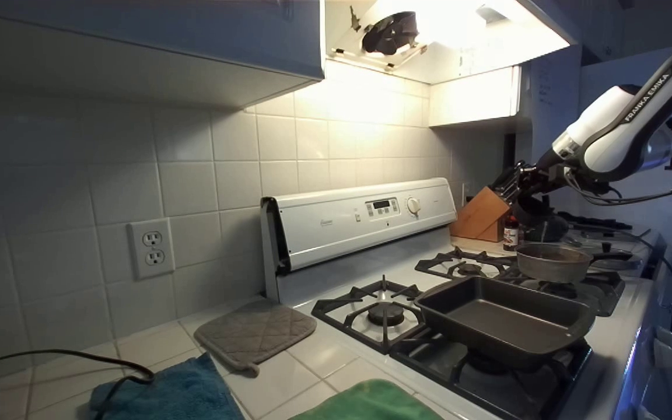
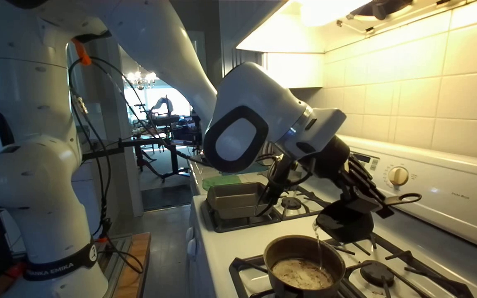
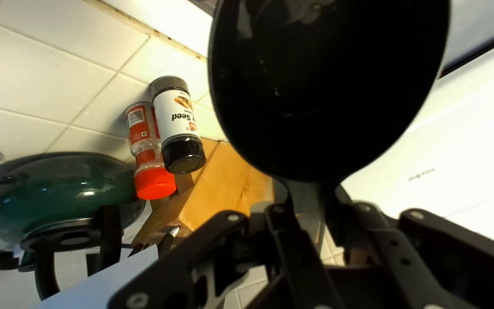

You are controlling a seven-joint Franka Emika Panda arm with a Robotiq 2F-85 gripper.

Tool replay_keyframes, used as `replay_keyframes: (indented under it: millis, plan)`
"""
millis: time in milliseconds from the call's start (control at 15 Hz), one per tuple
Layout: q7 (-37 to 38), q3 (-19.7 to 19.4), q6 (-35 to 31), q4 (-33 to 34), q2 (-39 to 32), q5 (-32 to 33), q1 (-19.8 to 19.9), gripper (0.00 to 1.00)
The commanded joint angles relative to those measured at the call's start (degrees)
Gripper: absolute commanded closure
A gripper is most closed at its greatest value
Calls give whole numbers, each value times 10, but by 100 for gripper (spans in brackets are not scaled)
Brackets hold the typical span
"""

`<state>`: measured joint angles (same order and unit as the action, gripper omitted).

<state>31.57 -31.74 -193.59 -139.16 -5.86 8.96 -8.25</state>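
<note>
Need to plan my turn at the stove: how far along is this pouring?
Done: the pot sits on the stove, with pale contents inside. In hand: the gripper holds the black cup tipped; a thin clear stream falls into the pot. Left: likely finishing the pour and leveling the black cup; its remaining amount isn't clear.

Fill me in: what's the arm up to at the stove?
The white robot arm has its gripper shut on the handle of a black round cup, held tilted above a dark round metal saucepan. A thin stream of clear liquid runs from the cup into the saucepan, so a pour is under way. The saucepan and a dark rectangular metal baking pan stand on the white gas stove.
</note>
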Motion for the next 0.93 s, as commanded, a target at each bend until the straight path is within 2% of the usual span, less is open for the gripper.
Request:
replay_keyframes:
  millis: [0, 467, 867]
  plan:
    - [-17, -23, -23, -16, 2, -25, -32, 94]
    - [-35, -53, -54, -33, 2, -51, -75, 94]
    - [-79, -78, -76, -53, 3, -107, -115, 94]
